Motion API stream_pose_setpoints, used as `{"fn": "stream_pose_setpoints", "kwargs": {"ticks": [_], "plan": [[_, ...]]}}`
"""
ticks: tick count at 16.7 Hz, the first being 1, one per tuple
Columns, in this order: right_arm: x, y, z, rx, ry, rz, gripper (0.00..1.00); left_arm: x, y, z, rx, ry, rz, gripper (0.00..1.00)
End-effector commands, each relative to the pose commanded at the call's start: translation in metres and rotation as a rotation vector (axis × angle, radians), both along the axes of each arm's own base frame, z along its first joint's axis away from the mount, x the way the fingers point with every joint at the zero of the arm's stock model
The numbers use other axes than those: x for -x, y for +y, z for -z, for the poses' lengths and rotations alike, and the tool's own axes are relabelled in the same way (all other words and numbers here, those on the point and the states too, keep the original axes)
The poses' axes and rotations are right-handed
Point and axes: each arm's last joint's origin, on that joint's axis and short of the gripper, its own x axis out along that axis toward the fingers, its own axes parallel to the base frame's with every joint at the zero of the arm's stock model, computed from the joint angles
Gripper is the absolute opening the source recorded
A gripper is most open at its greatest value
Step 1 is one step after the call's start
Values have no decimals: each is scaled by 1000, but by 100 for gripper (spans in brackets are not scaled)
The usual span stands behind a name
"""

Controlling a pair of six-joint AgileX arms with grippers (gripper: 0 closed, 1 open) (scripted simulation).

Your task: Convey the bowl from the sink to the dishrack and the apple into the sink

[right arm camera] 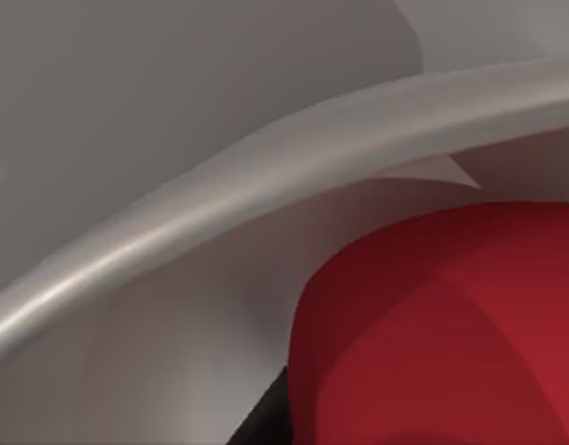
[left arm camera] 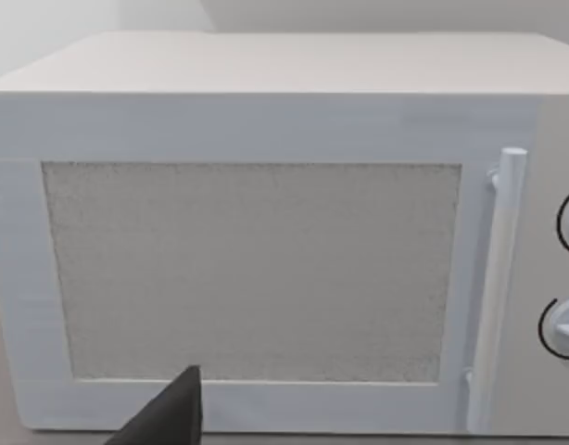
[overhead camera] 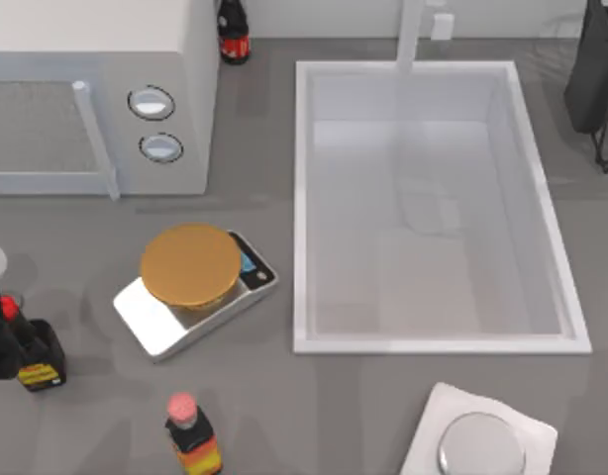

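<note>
over at the table's right edge, the right arm (overhead camera: 593,69) hangs near the sink (overhead camera: 302,198). its wrist cam has the apple (right arm camera: 451,334) v. close: plain deep red, smooth, just beside a curved grey rim (right arm camera: 220,199). can't tell if the grip's closed. risk imo: round fruit rolls or squirts out if pinched off-centre, or clips the sink wall. left gripper (left arm camera: 173,413) parked facing the microwave (left arm camera: 257,269), grip unclear too.
</note>
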Motion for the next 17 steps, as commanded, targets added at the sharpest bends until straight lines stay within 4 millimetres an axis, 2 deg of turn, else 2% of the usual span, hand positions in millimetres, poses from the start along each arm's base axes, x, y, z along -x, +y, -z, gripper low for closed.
{"fn": "stream_pose_setpoints", "kwargs": {"ticks": [9, 17], "plan": [[0, 0, 0, 0, 0, 0, 2, 0, 0, 0, 0, 0, 0, 100], [0, 0, 0, 0, 0, 0, 0, 0, 0, 0, 0, 0, 0, 100]]}}
